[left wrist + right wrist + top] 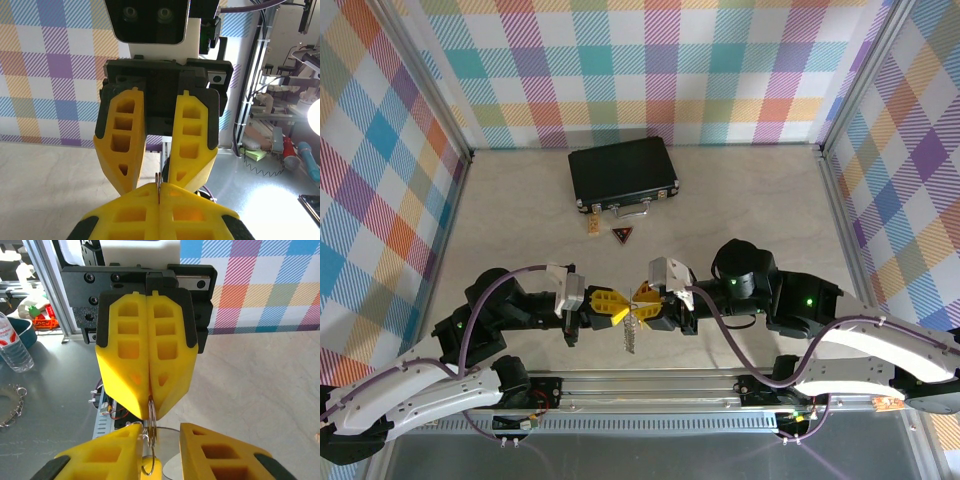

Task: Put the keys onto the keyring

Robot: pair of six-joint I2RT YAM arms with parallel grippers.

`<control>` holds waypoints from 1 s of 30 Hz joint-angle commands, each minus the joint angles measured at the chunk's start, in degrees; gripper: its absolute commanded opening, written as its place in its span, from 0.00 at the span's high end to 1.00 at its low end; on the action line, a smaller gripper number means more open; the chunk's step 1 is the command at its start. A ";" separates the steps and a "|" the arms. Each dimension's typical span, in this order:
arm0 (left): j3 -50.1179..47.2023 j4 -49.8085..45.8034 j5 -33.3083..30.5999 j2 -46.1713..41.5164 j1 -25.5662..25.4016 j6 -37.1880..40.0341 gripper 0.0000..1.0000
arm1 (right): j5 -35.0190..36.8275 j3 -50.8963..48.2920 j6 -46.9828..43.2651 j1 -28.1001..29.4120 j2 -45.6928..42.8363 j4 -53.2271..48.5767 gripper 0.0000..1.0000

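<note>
Pinching the thin silver keyring (151,426) between its yellow fingers, the left end effector (149,409) is clenched shut on it. The ring is held up in the air over the near part of the worktop (520,220), and its toothed, chain-like part hangs down between the two arms. The right end effector (152,184) faces the left one, tip to tip. Its fingers stand apart, one on each side of the ring, and squeeze nothing. A small yellow bit that looks like the head of the key (151,471) sits low between those fingers, just under the ring; I cannot tell if it hangs on the ring. Far back lies a black case (623,172) with a silver handle (628,208). Near the handle is a dark triangle tag (621,236) with a red mark, too small to read. A water bottle (12,347) has a red and white label, too blurry to read
</note>
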 commanded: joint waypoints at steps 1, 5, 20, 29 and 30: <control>0.19 3.52 1.02 -0.58 -0.17 -0.46 1.00 | -1.12 0.57 0.43 0.44 -0.03 0.51 0.80; 0.28 3.69 1.26 -0.10 -0.17 -0.37 1.00 | -1.12 0.48 0.28 0.47 -0.23 0.81 0.90; 8.71 -18.52 -1.52 5.88 -0.21 4.74 0.73 | 7.28 12.11 -5.62 0.73 5.64 -21.22 1.00; 10.97 -21.79 -4.64 7.94 -0.17 6.38 0.84 | 9.23 20.53 -10.89 1.22 11.79 -32.70 1.00; 10.89 -21.66 -4.98 8.01 -0.17 6.38 0.85 | 9.17 20.76 -11.12 1.20 11.97 -32.80 1.00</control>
